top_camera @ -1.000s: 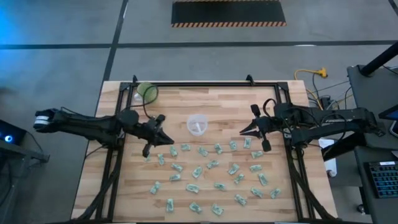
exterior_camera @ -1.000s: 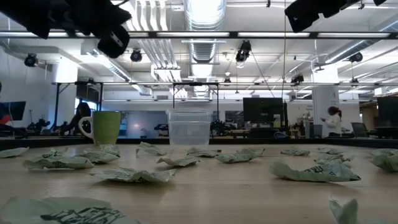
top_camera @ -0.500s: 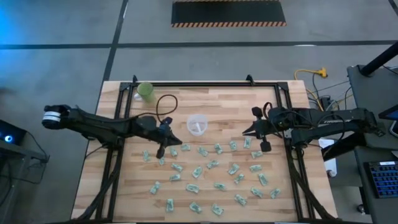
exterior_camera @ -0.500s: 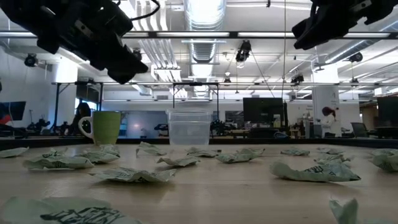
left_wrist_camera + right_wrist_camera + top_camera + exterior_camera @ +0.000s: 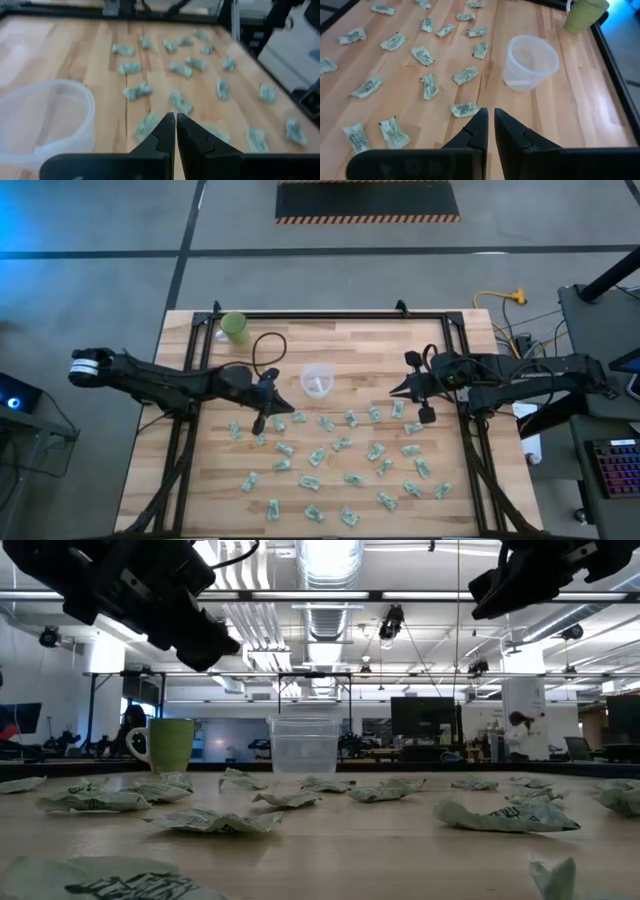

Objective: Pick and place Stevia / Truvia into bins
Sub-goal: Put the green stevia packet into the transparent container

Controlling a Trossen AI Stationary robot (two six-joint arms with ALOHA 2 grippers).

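Currently left gripper hangs above the table just beside the clear cup, on that cup's left in the high view; its wrist view shows the two fingers pressed together with nothing visible between them. Below and ahead of the tips lie several Stevia / Truvia packets, the nearest one just past the fingertips. Cup rim also shows in that wrist view, close alongside. The cup seems to hold one white item, though I cannot tell what it is.

Right gripper hovers over the right end of the packet spread, well apart from the cup. Its fingers are likewise closed and empty, with a packet just beyond the tips and the cup farther off. A light-green mug sits at the far left corner, not a target.

Packets are scattered over the wooden table from beside the cup toward the near edge; the low view shows them lying flat and crumpled, cup upright behind.

Judgement: step in hand is reaching for a packet, most packets not yet binned. To do it well: spread the fingers before descending, straddle a single packet across its short side, go low enough to catch the thin paper, avoid pinching two neighbours. Left arm has the short carry; keep clear of the cup wall so it does not tip.
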